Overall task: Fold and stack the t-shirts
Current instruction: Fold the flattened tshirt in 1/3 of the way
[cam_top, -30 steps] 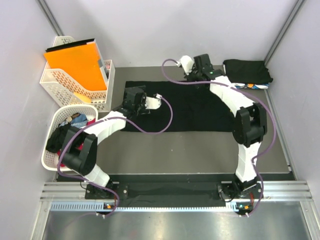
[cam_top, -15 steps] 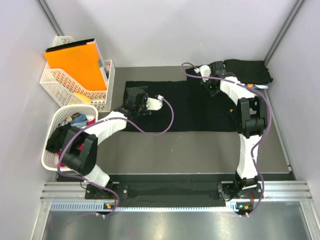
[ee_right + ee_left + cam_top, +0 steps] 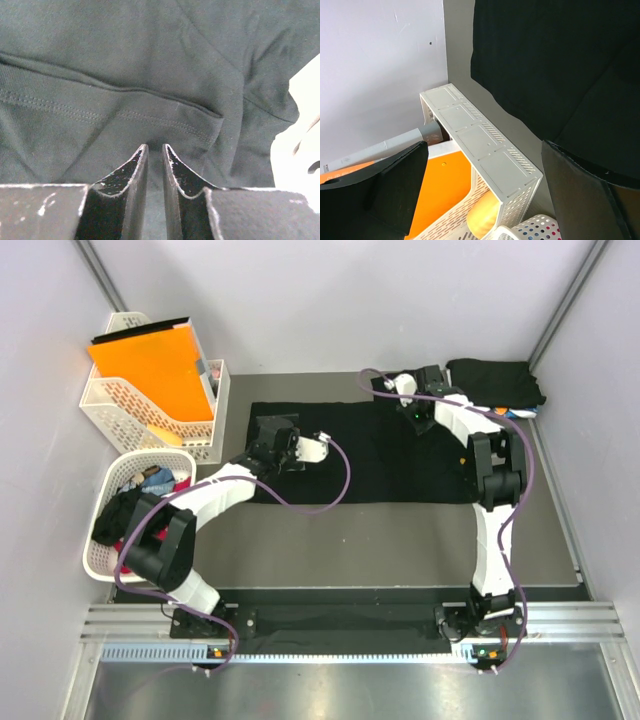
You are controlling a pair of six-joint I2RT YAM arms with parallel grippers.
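Overhead view: a black t-shirt [image 3: 380, 455] lies flat across the middle of the table [image 3: 400, 540]. A stack of folded dark shirts [image 3: 495, 382] sits at the far right corner. More clothes fill a white basket [image 3: 105, 560] at the left. The left end effector [image 3: 264, 428] hangs over the shirt's left edge. The right end effector [image 3: 420, 412] is low at the shirt's far right part, near the stack. The shirt looks already folded lengthwise, so the step in hand is likely a later fold. To do it well, each side should take a firm pinch on a matching edge, lift low and carry the cloth over evenly, without wrinkles.

Left wrist view: the left end effector [image 3: 484, 145] is spread wide, with nothing between its fingers. Below it are the shirt's edge [image 3: 555, 60] and a white lattice basket [image 3: 470, 120].

Right wrist view: the right end effector [image 3: 155, 150] is almost closed, with only a thin slit between its tips. It sits right at the black cloth [image 3: 125, 60], beside a stitched hem. I cannot tell whether any cloth is pinched.
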